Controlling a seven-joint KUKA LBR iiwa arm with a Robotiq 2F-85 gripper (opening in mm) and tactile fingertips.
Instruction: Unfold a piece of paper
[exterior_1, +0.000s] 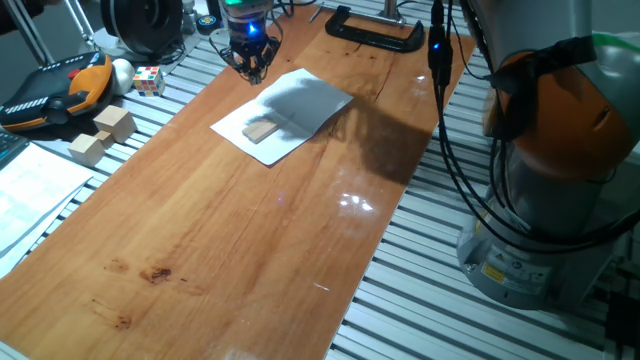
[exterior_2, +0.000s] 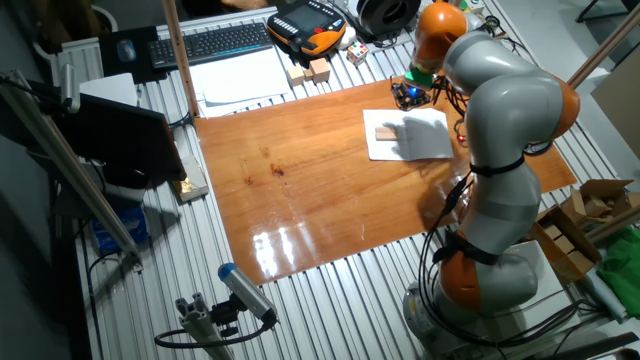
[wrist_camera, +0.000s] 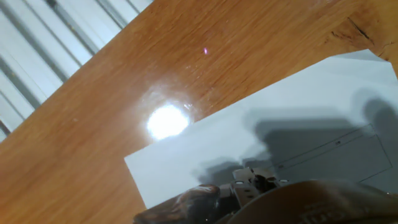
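Shiny brown wooden boards make up the table top, and it sits on a ribbed grey metal bench. You can see one piece of paper, a thin white sheet, lying flat at the far end of the wood. From the other fixed view the same paper is on the right side of the wood, close to the robot's body. One small tan wooden block rests on the near part of the sheet.

Your one arm, grey with orange rings, bends up from its base and reaches over to the far edge of the table. The gripper hangs there with a blue light on it, pointing down, just beyond the far corner of the paper. It does not touch the sheet. The fingers are dark and small in these pictures, and the jaws are closed. The hand view looks down on a white corner of the paper with a bright spot of light beside it.

Off the wood on the left, three more pale wooden blocks sit together. Near them is one small colour cube. One black clamp lies at the far edge.
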